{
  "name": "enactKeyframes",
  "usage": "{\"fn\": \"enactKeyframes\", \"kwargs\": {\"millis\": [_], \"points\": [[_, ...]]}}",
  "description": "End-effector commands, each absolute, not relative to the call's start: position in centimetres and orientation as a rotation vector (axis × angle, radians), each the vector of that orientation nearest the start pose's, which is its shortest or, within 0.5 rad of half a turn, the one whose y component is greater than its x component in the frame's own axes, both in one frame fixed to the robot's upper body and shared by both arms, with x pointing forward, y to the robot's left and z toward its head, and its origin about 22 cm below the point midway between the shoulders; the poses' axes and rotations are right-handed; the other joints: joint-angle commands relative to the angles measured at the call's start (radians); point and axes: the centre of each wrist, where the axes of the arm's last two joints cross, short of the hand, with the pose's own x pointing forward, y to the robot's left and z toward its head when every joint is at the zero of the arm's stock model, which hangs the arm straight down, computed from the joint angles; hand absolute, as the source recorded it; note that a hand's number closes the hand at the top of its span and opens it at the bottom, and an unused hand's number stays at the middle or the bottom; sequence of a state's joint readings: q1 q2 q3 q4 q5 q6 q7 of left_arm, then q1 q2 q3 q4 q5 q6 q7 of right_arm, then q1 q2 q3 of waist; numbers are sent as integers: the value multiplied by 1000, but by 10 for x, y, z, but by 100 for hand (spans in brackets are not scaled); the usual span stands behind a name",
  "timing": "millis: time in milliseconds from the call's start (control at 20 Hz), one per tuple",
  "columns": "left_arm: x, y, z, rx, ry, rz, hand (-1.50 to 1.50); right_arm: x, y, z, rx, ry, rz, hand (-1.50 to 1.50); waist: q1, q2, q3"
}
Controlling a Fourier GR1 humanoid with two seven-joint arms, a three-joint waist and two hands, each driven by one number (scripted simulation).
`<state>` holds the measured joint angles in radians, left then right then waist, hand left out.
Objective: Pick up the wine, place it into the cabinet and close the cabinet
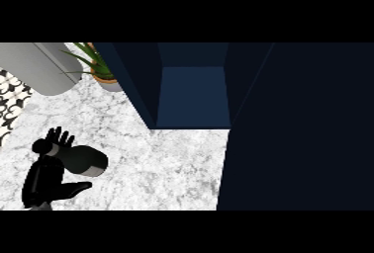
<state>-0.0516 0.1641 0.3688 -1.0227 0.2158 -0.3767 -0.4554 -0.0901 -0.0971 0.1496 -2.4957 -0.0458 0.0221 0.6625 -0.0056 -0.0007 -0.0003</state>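
Head view: at lower left, left hand [42, 180], black, coming up from the bottom edge. Overlapped by the wine [82, 159], a dark bottle lying aslant across it, pale base toward lower right, pale-capped neck toward upper left. Hand not gripping the bottle but open against it. Underneath and to the right, white marbled counter [161, 168]. Along the whole right side, a broad dark door [300, 128], swung open and covering the counter there. Farther up at centre, the cabinet [194, 94], open, blue inside, wine well apart from it. Just left of the cabinet, a potted plant [99, 64]. At upper left, a rounded grey shape [40, 66]; below it, at the left edge, patterned tiles [11, 106].
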Motion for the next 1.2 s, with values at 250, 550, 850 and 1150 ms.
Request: {"fn": "enactKeyframes", "kwargs": {"millis": [250,550,850,1150], "points": [[205,351,-117,-102,-1647,273,-150,106,-204,218,196,-1948,227,-150,-2,-1,0],[232,338,-121,-122,-1662,309,-150,121,-205,211,187,-1941,245,-150,-4,1,0],[226,344,-127,-301,-1657,277,150,124,-211,217,196,-1949,233,-150,-4,1,-1],[219,335,-128,-259,-1684,137,150,109,-215,223,188,-1937,250,-150,-2,-2,0]]}}
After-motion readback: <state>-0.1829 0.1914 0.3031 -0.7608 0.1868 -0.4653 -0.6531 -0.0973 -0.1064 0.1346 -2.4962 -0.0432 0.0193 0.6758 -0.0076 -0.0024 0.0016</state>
